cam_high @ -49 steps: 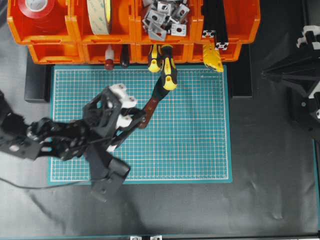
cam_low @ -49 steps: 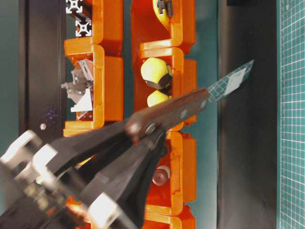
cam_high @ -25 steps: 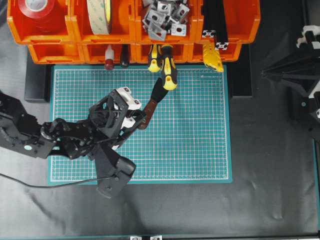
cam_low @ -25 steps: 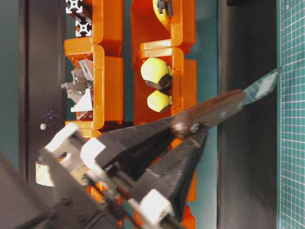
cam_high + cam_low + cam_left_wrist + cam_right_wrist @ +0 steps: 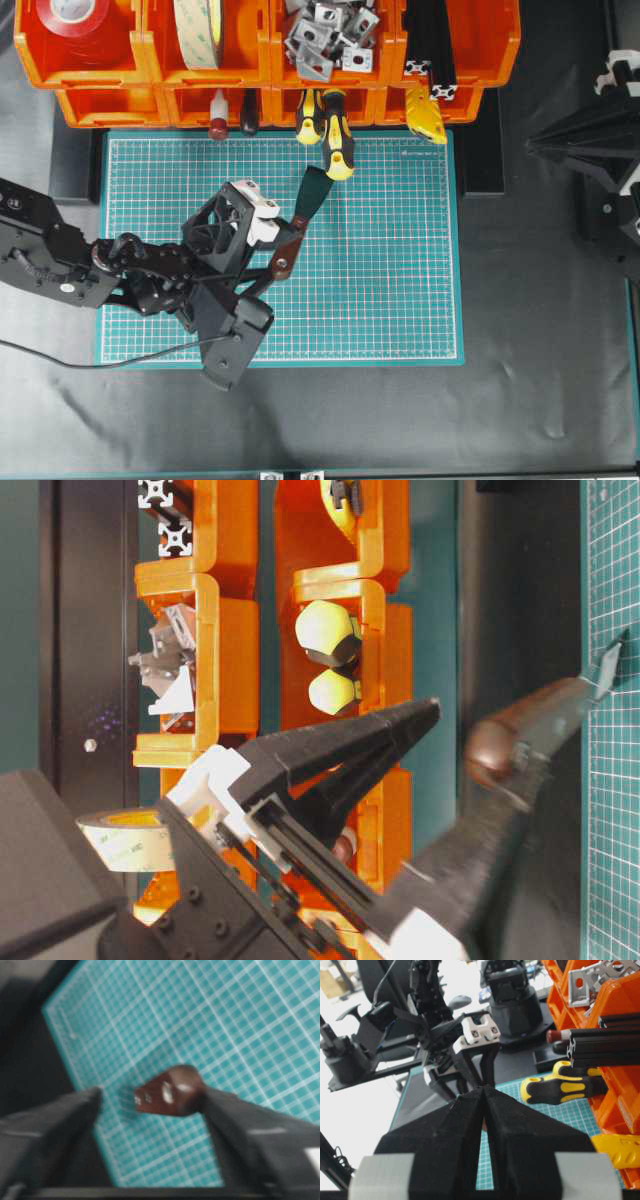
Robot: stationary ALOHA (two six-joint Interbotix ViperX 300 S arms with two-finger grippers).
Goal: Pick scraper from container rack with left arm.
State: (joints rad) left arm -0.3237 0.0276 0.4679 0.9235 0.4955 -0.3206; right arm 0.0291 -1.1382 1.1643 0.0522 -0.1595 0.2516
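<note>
the left gripper [image 5: 272,240] had its fingers spread wide apart over the green mat [image 5: 400,300], no pinch on anything. the scraper [image 5: 297,224] sat in the gap: in the wrist view the wooden handle end with its metal-ringed hole [image 5: 167,1091] looked like it was just touching the right-hand finger [image 5: 250,1135], while the other finger [image 5: 50,1120] stood clear of it. that view was blurry, so i couldn't say for sure it was real contact. from above the scraper was tipped up over the mat, handle end in the air by the gripper, dark blade pointing toward the yellow-and-black screwdriver handles [image 5: 336,140], well out of the container rack [image 5: 110,105].

the table-level view showed the same thing sideways: one black finger [image 5: 350,740] high, the other low and smeared, brown handle [image 5: 520,740] near the lower one, blade tip at the mat edge.

the right gripper [image 5: 484,1091] had its fingers pressed together with nothing between them, parked off to the side. in the overhead shot only part of that arm [image 5: 600,150] showed, cut off by the frame. the rack's top row was cropped too.
</note>
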